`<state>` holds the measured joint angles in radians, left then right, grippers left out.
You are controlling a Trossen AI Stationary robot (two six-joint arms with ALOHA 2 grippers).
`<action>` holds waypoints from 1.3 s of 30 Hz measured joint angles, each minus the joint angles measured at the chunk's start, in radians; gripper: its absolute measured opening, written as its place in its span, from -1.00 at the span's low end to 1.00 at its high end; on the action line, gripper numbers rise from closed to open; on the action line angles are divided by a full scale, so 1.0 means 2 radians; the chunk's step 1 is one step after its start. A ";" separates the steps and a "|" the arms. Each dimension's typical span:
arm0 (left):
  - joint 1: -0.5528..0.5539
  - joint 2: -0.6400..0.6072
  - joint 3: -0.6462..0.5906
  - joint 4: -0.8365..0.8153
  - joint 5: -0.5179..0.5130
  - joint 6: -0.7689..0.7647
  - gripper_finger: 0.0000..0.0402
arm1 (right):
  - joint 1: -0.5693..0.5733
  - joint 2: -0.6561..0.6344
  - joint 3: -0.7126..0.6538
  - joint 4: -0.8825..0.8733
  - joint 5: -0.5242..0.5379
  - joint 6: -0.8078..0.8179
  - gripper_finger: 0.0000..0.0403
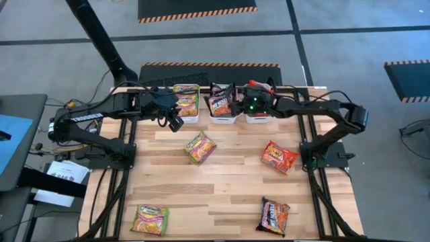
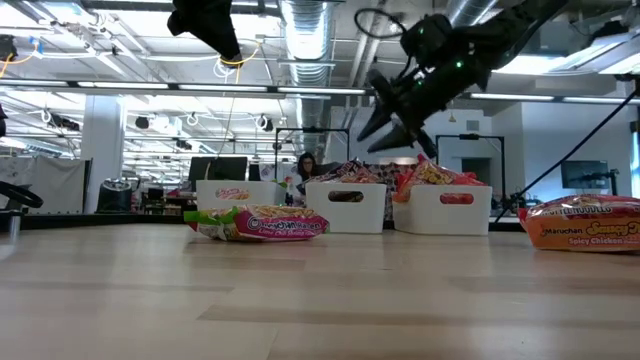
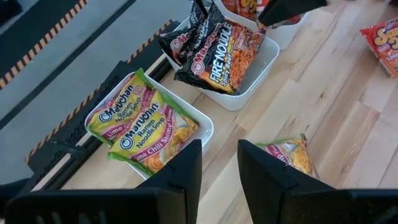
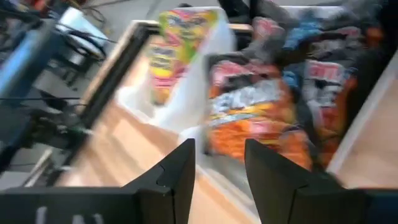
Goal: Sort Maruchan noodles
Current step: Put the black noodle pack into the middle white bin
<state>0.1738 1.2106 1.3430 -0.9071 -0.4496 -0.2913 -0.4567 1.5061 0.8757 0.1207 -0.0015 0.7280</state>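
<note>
Four noodle packets lie flat and loose on the table: a green-yellow one (image 1: 200, 147) mid-table, a red-orange one (image 1: 278, 157) to its right, a green-yellow one (image 1: 150, 219) and a dark one (image 1: 273, 215) near the near edge. Three white bins at the far edge hold more: green-yellow packets (image 3: 143, 121) in the left bin, dark ones (image 3: 217, 53) in the middle, red-orange ones (image 2: 432, 174) in the right. My left gripper (image 1: 176, 123) hovers open and empty just nearer than the left bin (image 1: 186, 101). My right gripper (image 1: 228, 94) hangs open and empty above the middle bin (image 1: 222, 106).
The bins (image 2: 345, 207) stand side by side along the table's far edge. Bare wood lies between the loose packets in the table's middle. The arm bases stand at the table's left and right edges. A person (image 2: 303, 170) shows far behind the bins.
</note>
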 joint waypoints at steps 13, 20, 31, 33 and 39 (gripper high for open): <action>0.000 0.000 0.000 0.000 0.000 0.000 -0.55 | -0.037 0.009 0.145 -0.180 -0.038 -0.199 -0.26; 0.000 0.000 0.000 0.000 0.000 0.000 -0.55 | -0.038 0.012 0.154 -0.276 -0.042 -0.184 -0.26; 0.000 0.000 0.000 0.004 -0.001 0.011 -0.55 | -0.008 0.106 0.182 -0.299 -0.019 -0.146 -0.27; 0.000 0.000 0.000 0.004 -0.001 0.010 -0.55 | -0.008 0.114 0.194 -0.308 -0.005 -0.144 -0.27; 0.000 0.000 0.000 0.004 -0.001 0.010 -0.55 | -0.011 0.118 0.204 -0.305 0.024 -0.145 -0.27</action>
<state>0.1738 1.2110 1.3430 -0.8989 -0.4515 -0.2710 -0.4789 1.7414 1.2837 -0.4900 0.0466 0.4374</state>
